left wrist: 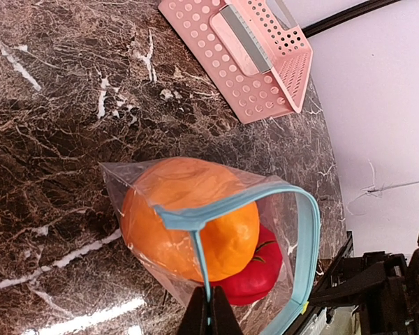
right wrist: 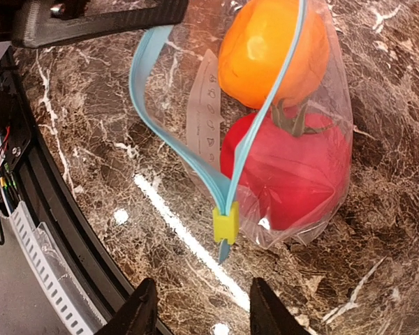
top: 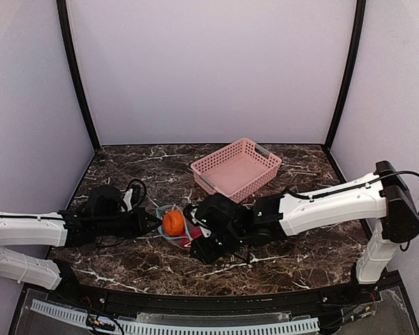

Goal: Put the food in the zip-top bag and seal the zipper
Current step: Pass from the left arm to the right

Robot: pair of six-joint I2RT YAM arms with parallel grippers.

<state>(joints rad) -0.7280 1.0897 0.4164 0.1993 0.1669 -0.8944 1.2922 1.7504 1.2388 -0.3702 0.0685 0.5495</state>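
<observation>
1. Zip-top bag [top: 174, 225] lies on the marble surface [top: 146, 265], near its front edge and at about 7 o'clock from the middle in the top view. It sits between the two end effectors.
2. Both foods are inside the bag. The orange food [left wrist: 188, 216] fills the deeper part. The red food [left wrist: 260, 269], which has a green stalk, touches it and lies nearer the mouth.
3. Zipper [left wrist: 269, 199]: the teal strip arches wide, so the mouth gapes. In the right wrist view the two strips [right wrist: 143, 66] part upward from a yellow slider [right wrist: 225, 225] sitting at one end of the track.
4. Left end effector [left wrist: 209, 308]: fingers pressed together, pinching the bag at its teal strip. It comes in from 9 o'clock of the bag in the top view [top: 156, 222].
5. Right end effector [right wrist: 204, 303]: fingers spread, nothing between them. The slider is just beyond the gap, at 12 o'clock, not touched. In the top view [top: 194, 227] it sits at 3 o'clock of the bag.
6. Pink basket [top: 236, 167]: on the surface at about 1 o'clock of the bag, well apart from it, slotted walls upright.
</observation>
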